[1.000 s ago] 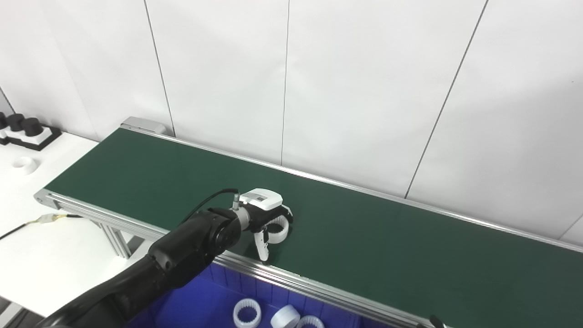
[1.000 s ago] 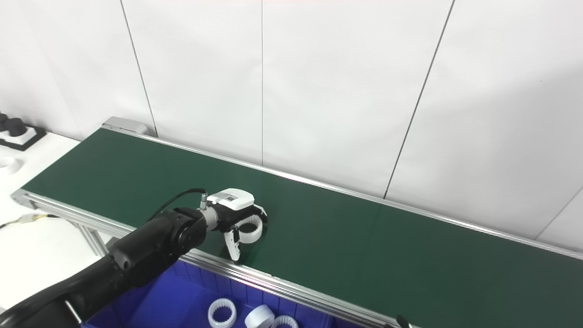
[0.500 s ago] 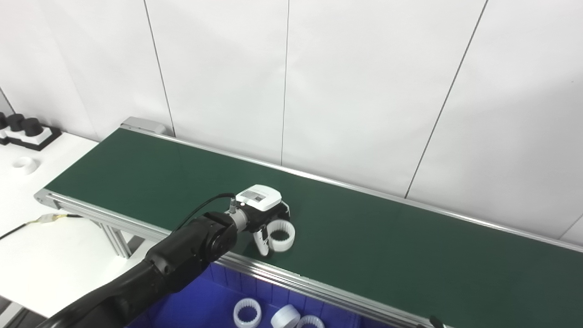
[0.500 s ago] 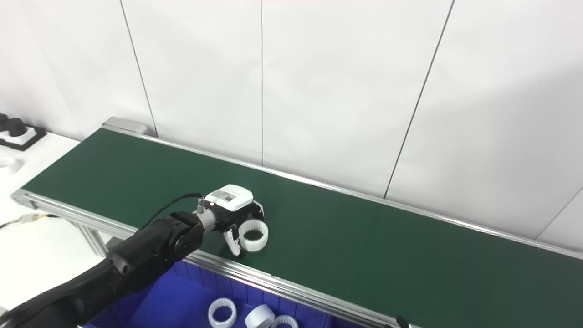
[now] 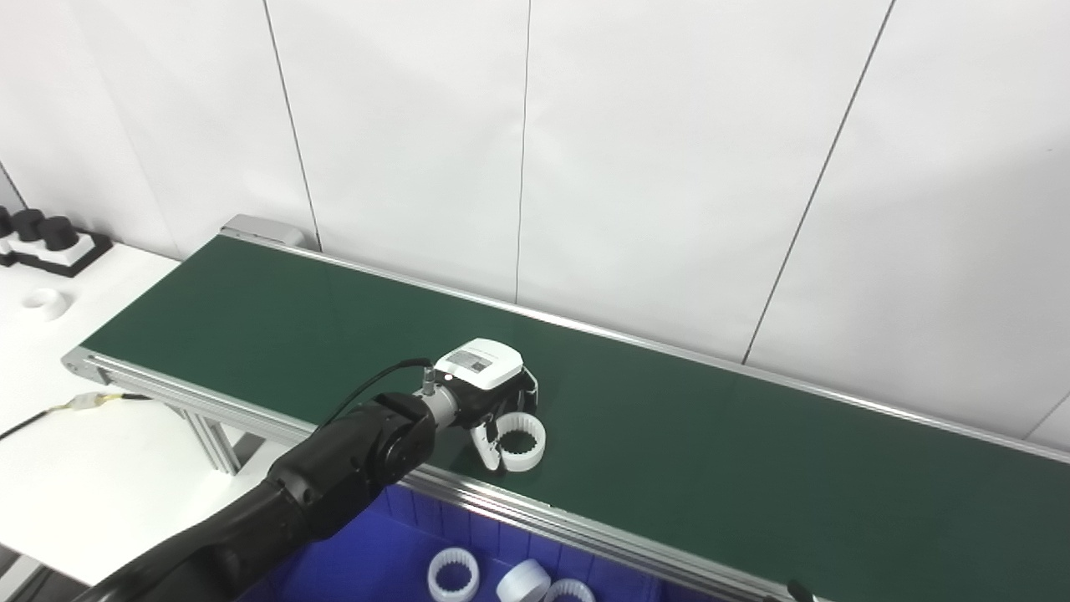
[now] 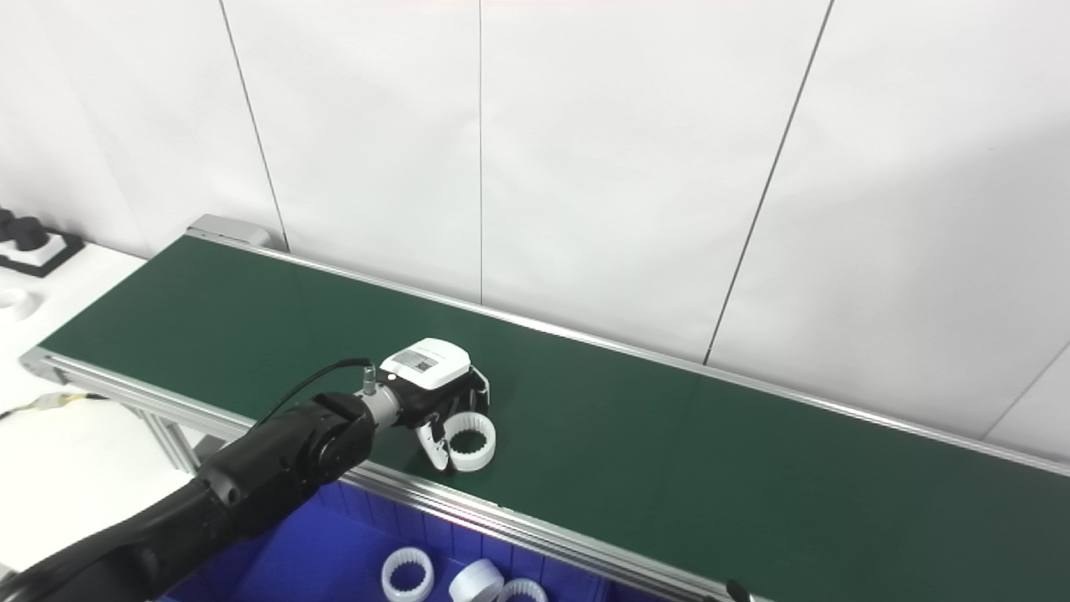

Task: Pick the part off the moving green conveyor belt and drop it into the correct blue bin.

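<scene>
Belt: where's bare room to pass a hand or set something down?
The belt is bare right of the white ring and left of the left hand, toward the end by the white table. Crowded: around the ring, and the blue bin with three white parts.

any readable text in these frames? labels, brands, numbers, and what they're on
Nothing legible.
Label on the white module atop the left hand: a small grey patch with dark marks, too small and blurred to read.
Green conveyor belt, white toothed ring, blue bin, wall panels: no markings visible.
</scene>
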Controlling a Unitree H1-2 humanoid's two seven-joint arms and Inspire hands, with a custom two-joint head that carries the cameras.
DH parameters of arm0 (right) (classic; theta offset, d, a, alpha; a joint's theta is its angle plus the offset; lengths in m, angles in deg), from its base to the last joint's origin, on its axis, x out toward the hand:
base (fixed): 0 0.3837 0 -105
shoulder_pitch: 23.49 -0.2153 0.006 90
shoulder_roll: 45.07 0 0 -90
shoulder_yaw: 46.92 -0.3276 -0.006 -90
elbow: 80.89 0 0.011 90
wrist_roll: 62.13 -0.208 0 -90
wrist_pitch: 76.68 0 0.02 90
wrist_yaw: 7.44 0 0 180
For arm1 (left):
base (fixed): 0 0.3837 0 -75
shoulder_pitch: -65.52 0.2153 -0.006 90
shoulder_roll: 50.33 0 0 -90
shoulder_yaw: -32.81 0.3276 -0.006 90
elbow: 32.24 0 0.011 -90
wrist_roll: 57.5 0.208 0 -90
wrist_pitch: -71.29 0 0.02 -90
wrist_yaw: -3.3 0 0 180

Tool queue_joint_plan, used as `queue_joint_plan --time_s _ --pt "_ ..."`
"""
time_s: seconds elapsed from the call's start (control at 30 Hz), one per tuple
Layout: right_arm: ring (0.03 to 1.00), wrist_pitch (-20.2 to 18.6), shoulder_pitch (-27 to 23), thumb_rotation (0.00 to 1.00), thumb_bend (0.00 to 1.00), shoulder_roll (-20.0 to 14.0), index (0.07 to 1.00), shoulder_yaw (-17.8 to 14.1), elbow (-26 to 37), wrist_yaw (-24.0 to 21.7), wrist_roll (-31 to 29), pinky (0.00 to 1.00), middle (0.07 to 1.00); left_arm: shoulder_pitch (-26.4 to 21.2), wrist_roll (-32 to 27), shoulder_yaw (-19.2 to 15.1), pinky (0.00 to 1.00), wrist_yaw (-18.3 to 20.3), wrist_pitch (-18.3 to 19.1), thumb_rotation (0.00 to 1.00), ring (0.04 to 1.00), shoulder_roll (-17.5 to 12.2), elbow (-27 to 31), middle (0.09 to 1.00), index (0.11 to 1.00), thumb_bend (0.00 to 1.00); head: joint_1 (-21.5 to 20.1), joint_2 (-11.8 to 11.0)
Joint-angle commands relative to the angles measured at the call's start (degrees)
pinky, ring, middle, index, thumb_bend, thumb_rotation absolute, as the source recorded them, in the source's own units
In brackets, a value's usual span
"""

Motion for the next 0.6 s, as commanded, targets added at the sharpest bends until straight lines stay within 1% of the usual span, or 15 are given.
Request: queue_joint_plan --time_s 0.0,0.1,0.23,0.3,0.43,0.5,0.57 --pt "0.774 1.9 -0.3 0.86 0.44 0.0 0.915 -0.3 1.9 -0.1 -0.8 0.68 0.829 -1.4 -0.6 -1.3 0.57 -2.2 -1.3 0.00 0.459 -0.2 1.1 0.494 0.493 0.50 0.1 0.0" --pt "0.776 2.0 -0.3 0.86 0.43 0.0 0.915 -0.3 1.8 -0.1 -0.8 0.68 0.830 -1.2 -0.7 -1.6 0.59 -1.5 -0.7 0.00 0.468 0.0 2.0 0.495 0.489 0.50 0.1 0.0" --pt "0.782 2.0 -0.1 0.87 0.43 -0.1 0.917 -0.3 2.1 -0.3 -0.9 0.69 0.834 -0.5 -1.7 -2.4 0.58 -1.3 -0.9 0.00 0.463 0.3 3.4 0.494 0.491 0.50 -0.2 0.2" --pt "0.779 2.0 0.0 0.87 0.41 -0.2 0.914 -0.2 2.2 -0.2 -0.7 0.68 0.830 0.2 -2.6 -3.2 0.58 -0.7 -0.5 0.00 0.463 0.5 5.1 0.501 0.487 0.50 -0.3 0.4" --pt "0.785 1.5 0.2 0.87 0.44 -0.2 0.916 -0.3 2.8 -0.3 -0.9 0.69 0.832 2.2 -4.9 -5.2 0.56 0.6 0.4 0.00 0.467 1.2 10.6 0.493 0.485 0.50 -1.2 0.7" --pt "0.785 1.8 0.3 0.87 0.46 -0.3 0.913 -0.3 2.8 -0.4 -1.0 0.69 0.831 3.5 -6.9 -6.5 0.56 1.8 1.0 0.00 0.473 1.6 14.4 0.496 0.480 0.50 -2.3 1.2" --pt "0.780 2.0 0.5 0.87 0.47 -0.3 0.906 -0.3 2.9 -0.4 -0.9 0.69 0.826 5.1 -8.3 -7.6 0.54 2.8 1.6 0.00 0.474 1.9 18.8 0.498 0.476 0.50 -3.7 1.8"
